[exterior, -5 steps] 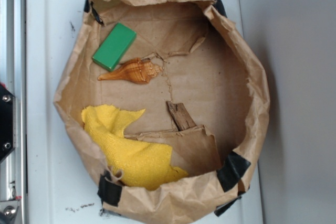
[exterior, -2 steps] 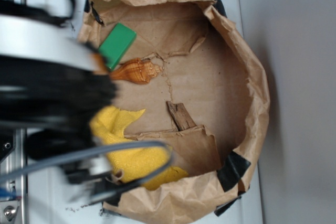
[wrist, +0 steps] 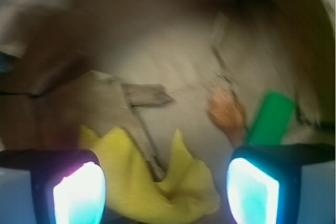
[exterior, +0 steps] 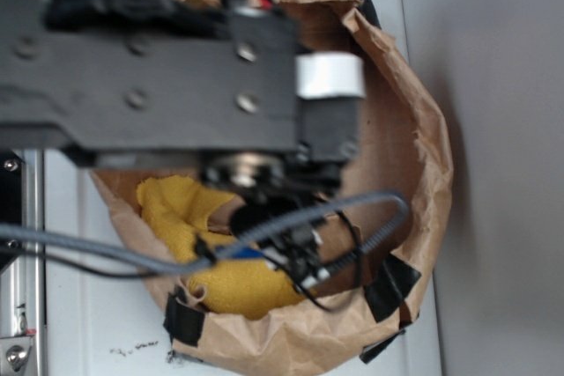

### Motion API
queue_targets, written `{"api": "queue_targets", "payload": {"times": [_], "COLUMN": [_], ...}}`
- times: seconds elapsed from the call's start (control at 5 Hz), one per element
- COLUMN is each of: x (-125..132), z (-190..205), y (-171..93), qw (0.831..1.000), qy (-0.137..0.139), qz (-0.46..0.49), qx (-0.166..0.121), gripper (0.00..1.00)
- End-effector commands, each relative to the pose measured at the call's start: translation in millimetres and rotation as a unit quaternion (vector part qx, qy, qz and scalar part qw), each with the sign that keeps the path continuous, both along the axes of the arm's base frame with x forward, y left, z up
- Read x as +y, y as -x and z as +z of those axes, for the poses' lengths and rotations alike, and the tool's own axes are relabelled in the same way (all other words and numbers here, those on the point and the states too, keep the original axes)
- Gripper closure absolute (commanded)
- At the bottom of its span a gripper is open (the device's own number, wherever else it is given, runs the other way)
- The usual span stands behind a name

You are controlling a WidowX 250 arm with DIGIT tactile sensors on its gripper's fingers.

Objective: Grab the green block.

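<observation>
In the wrist view the green block point(wrist: 271, 118) lies flat at the right, just beyond my right finger, with the orange seashell point(wrist: 227, 111) beside it on its left. My gripper point(wrist: 165, 192) is open, high above the bag floor, with the yellow cloth point(wrist: 157, 174) showing between its fingers point(wrist: 79, 192). In the exterior view my arm point(exterior: 167, 68) covers the block and the shell.
Everything sits inside a crumpled brown paper bag point(exterior: 423, 138) with raised walls on a white surface point(exterior: 79, 305). A small wooden piece point(wrist: 147, 95) lies on a folded paper flap near the bag's middle. The yellow cloth point(exterior: 203, 253) lies at the bag's lower left.
My arm has swung in from the left over the bag and now hides the green block and the seashell in the exterior view. Nothing in the bag has moved.
</observation>
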State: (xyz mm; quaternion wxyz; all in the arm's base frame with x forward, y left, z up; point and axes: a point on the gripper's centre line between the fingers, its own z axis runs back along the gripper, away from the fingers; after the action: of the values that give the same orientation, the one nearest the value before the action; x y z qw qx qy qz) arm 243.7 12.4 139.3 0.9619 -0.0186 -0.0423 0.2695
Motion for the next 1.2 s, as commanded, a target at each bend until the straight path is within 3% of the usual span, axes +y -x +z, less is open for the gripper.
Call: {"api": "queue_targets", "payload": {"times": [0.0, 0.4, 0.6, 1.0], "x": [9.0, 9.0, 22.4, 34.0], "z": [10.9, 10.9, -28.6, -77.2], "y": [-1.3, -1.3, -24.6, -35.4], "qw": [1.0, 1.0, 0.999, 0.989], "qy": [0.0, 0.0, -0.017, -0.028], "qz": [0.012, 0.012, 0.029, 0.127], "qx": [-0.027, -0.027, -0.043, -0.063], "gripper": [0.0, 0.0, 0.0, 0.0]}}
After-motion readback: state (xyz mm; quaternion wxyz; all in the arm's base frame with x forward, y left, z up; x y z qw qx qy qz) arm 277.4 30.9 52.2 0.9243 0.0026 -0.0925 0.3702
